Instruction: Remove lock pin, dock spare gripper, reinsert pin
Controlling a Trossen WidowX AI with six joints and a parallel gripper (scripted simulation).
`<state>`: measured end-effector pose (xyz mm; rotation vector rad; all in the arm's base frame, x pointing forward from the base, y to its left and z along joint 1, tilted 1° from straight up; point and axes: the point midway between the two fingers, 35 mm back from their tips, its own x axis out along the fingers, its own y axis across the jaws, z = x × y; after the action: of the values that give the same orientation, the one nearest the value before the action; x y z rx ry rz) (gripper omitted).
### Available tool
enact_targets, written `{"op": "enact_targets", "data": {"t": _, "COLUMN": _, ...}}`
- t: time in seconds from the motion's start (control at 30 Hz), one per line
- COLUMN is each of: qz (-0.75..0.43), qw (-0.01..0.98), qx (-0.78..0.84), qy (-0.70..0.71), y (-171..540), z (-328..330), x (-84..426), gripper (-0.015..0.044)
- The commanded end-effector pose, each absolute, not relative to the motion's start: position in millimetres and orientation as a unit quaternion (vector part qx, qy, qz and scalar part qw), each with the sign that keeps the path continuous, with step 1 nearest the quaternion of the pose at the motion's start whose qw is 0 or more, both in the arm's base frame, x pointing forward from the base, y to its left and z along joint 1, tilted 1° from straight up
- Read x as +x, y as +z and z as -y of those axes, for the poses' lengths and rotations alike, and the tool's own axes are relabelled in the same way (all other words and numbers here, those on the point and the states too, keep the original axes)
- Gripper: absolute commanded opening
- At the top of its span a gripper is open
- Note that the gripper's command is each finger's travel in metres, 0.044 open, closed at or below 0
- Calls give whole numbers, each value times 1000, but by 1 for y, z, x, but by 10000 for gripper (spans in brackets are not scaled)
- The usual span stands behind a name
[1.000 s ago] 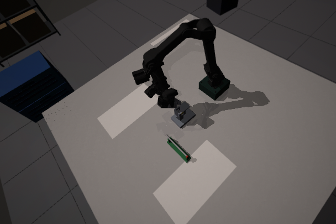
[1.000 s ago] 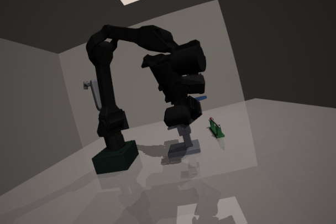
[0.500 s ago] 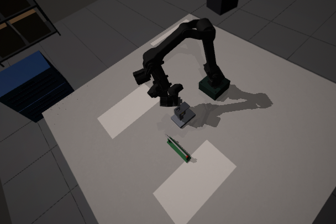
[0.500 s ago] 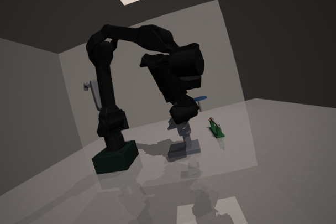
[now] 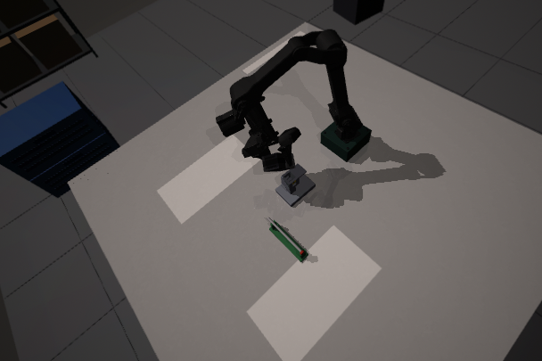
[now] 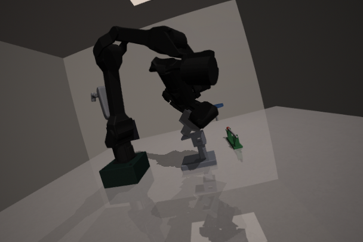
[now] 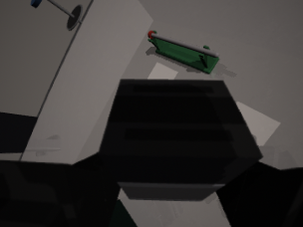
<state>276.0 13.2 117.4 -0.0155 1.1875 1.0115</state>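
Across the top view, with the mount [image 5: 307, 188] [image 6: 194, 159] as landmark, a shelf unit [image 5: 73, 27] with thin black bars stands far to its left, on the floor beyond the table [image 5: 401, 222] [image 6: 313, 149]. Below the shelf unit, also left of the mount, is a boxy blue cabinet [image 5: 40, 119] with rows of small dark marks on its front, too small to read.

Nearer, just beside and above the mount, the matte black gripper [image 5: 285, 148] [image 6: 194, 119] [image 7: 165, 142] is clenched on something. In the exterior view an angular grey piece [image 6: 185, 119] shows tilted at its fingers; whether this is the spare gripper, I cannot tell.

Below and slightly left of the mount lies a narrow green cradle [image 5: 285, 241] [image 6: 231, 141] [image 7: 179, 54] with upright end supports. A slim, smooth grey rod [image 5: 285, 235] [image 6: 232, 132] [image 7: 184, 44] rests lengthwise on it, tipped by a red end; it looks like the lock pin, clear of the mount.

The mount itself is smooth blue-grey, a flat rectangular foot under a short post and blocky head. Right of it, the arm rises from a dark green block base [image 5: 330, 143] [image 6: 119, 177].
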Motion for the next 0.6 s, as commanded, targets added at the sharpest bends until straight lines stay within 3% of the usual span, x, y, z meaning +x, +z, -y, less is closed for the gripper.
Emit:
{"op": "enact_targets", "data": {"t": 0.0, "qz": -504, "qw": 709, "qx": -29, "qy": 491, "y": 123, "z": -17, "x": 274, "gripper": 0}}
{"op": "enact_targets", "data": {"t": 0.57, "qz": -387, "qw": 690, "qx": -121, "qy": 599, "y": 134, "z": -25, "x": 266, "gripper": 0}}
